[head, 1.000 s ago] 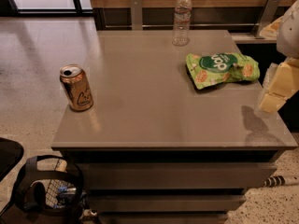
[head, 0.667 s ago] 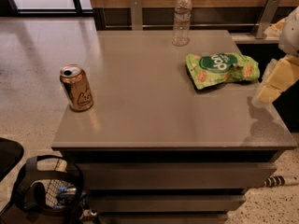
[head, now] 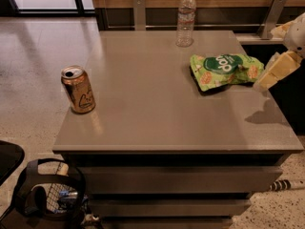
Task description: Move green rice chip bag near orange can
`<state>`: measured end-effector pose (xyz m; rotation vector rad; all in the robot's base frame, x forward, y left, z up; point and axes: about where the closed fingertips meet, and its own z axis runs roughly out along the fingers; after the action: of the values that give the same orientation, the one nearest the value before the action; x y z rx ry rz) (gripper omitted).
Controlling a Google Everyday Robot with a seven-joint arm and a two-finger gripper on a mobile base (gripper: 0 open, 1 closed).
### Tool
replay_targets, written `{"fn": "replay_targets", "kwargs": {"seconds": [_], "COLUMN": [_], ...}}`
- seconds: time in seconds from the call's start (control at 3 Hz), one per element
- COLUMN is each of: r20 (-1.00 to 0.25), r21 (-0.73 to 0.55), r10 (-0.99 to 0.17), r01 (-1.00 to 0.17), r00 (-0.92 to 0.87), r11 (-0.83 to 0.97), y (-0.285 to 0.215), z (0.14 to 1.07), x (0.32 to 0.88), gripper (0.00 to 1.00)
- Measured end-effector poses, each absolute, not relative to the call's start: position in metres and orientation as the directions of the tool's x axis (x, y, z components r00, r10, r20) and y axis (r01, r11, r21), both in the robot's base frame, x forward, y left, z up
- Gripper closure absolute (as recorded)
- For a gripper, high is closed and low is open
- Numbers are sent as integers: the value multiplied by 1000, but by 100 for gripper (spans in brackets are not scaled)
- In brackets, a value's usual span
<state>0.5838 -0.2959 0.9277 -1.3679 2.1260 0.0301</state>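
Note:
The green rice chip bag (head: 224,70) lies flat on the grey table (head: 157,123), at the right side towards the back. The orange can (head: 78,89) stands upright near the table's left edge, far from the bag. My gripper (head: 268,79) comes in from the right edge of the camera view, cream-coloured, just right of the bag and slightly above the table. It holds nothing that I can see.
A clear plastic water bottle (head: 185,18) stands at the table's back edge. A wooden wall with metal brackets (head: 138,12) runs behind. A black chair (head: 43,194) sits on the floor at the front left.
My gripper has moved down and to the left, closer to the right end of the green bag. The bag, can and bottle have not moved.

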Motion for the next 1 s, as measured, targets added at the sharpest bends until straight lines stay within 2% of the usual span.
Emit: {"fn": "replay_targets", "kwargs": {"seconds": [1.0], "r20": [-517], "r21": [-201], "r10": [-780], "r01": [-835], "r00": [-353], "r11": [511], "y": [-307], "z": [854], "x": [660], "gripper": [0]}}
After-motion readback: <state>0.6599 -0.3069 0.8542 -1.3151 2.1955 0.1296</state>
